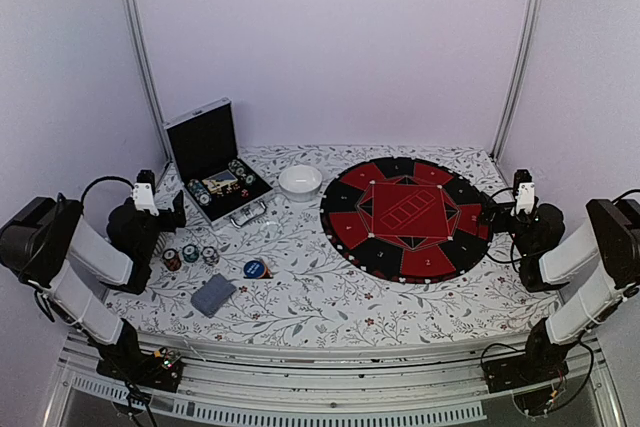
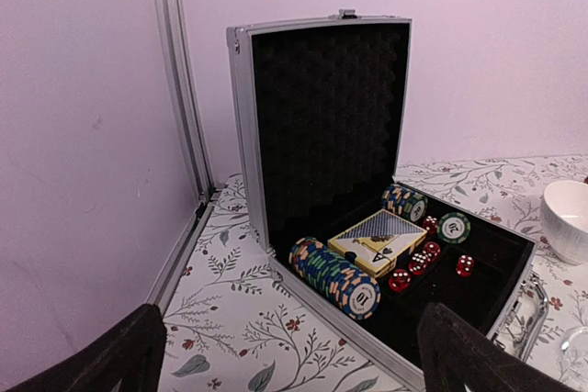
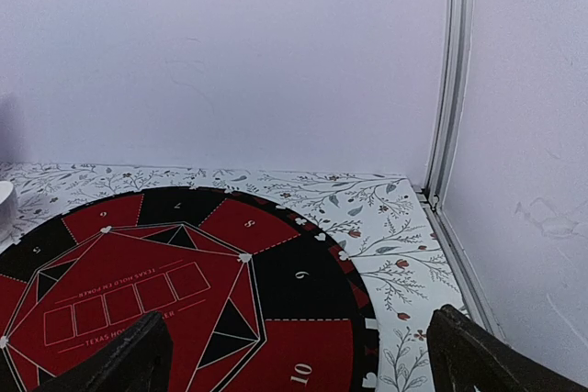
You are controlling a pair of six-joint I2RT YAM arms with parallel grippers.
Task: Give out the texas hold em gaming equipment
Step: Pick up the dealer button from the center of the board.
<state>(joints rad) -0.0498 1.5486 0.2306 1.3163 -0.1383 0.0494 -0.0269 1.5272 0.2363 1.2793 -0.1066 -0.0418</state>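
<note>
Three small stacks of poker chips, red (image 1: 172, 259), teal (image 1: 190, 253) and black (image 1: 210, 255), stand on the floral table left of centre. A blue and orange marker disc (image 1: 257, 269) lies beside them, and a stack of grey-blue playing cards (image 1: 213, 294) lies nearer the front. More chips (image 2: 335, 275), a card box (image 2: 377, 240) and red dice (image 2: 413, 263) sit in the open case (image 2: 322, 126). My left gripper (image 1: 180, 209) (image 2: 294, 364) hovers open before the case, holding nothing. Open and bare, my right gripper (image 1: 487, 215) (image 3: 299, 364) sits at the right edge of the round red and black mat (image 3: 184, 291).
A white bowl (image 1: 300, 181) (image 2: 565, 218) stands between the case (image 1: 210, 162) and the round mat (image 1: 405, 217). The case's handle (image 2: 528, 314) juts out at its front. Metal frame posts (image 1: 140, 47) (image 3: 450, 80) and pale walls close the back corners.
</note>
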